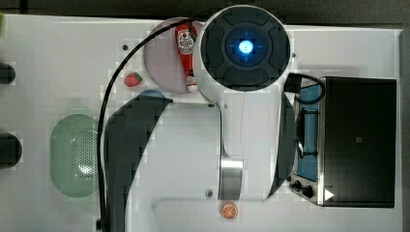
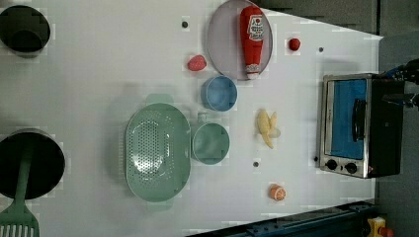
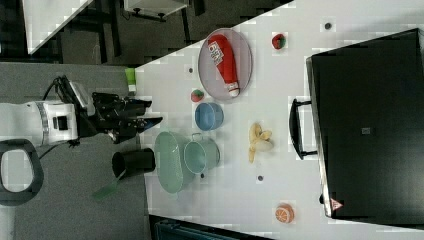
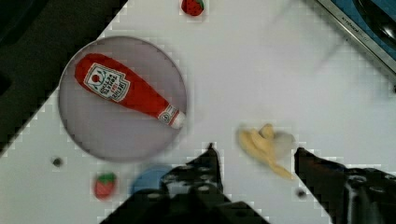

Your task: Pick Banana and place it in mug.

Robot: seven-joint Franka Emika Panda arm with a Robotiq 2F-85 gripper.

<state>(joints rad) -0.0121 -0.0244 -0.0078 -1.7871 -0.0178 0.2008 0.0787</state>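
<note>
In the left view, the banana (image 2: 267,128) is lying on the bench (image 2: 123,59) between the mug (image 2: 211,143) on its left and the toaster oven (image 2: 353,123) on its right. The mug is sitting just beside the basket (image 2: 157,150), and the ketchup bottle (image 2: 252,39) is lying on the plate (image 2: 225,44).

The red ketchup bottle (image 4: 125,92) bears a label, its lettering partly readable.

We see a brightly, evenly lit white desk (image 2: 123,59), blocky soft pictures, and motion blur beyond the hand (image 4: 254,154).
</note>
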